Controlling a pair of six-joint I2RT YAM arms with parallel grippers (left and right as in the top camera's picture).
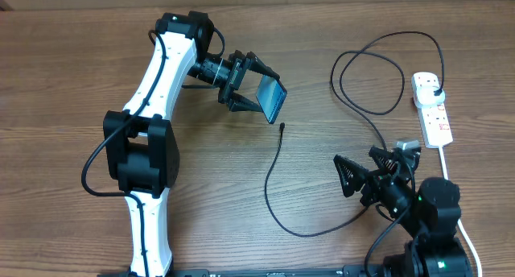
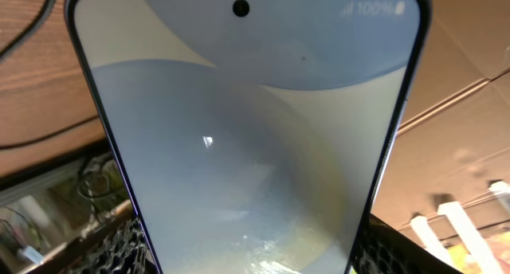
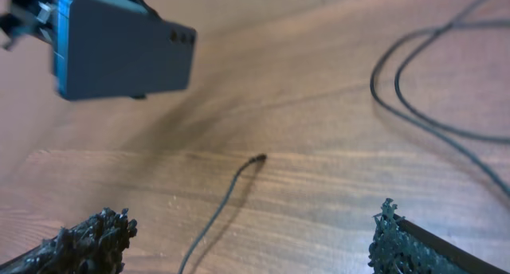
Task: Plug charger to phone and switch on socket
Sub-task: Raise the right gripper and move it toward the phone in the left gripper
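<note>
The phone [image 1: 273, 100] is lifted off the table with my left gripper [image 1: 259, 90] shut on its lower end, its lit screen tilted upward. Its pale blue-grey screen [image 2: 247, 131] fills the left wrist view, with a finger [image 2: 119, 246] pressed against each long edge. The charger is a thin black cable [image 1: 272, 188] lying on the table; its connector tip [image 1: 283, 126] rests just below the phone, and its plug [image 1: 435, 88] sits in the white socket [image 1: 433, 114]. My right gripper [image 1: 364, 169] stands open near the cable's lower bend. In the right wrist view the tip [image 3: 259, 158] lies ahead of my right gripper [image 3: 251, 242], below the phone's dark back [image 3: 119, 47].
Loops of the black cable [image 1: 370, 76] spread across the back right of the wooden table [image 1: 64, 84]. The socket's thick white cord [image 1: 459, 204] runs down past my right arm. The loops [image 3: 414, 107] also show at the right of the right wrist view.
</note>
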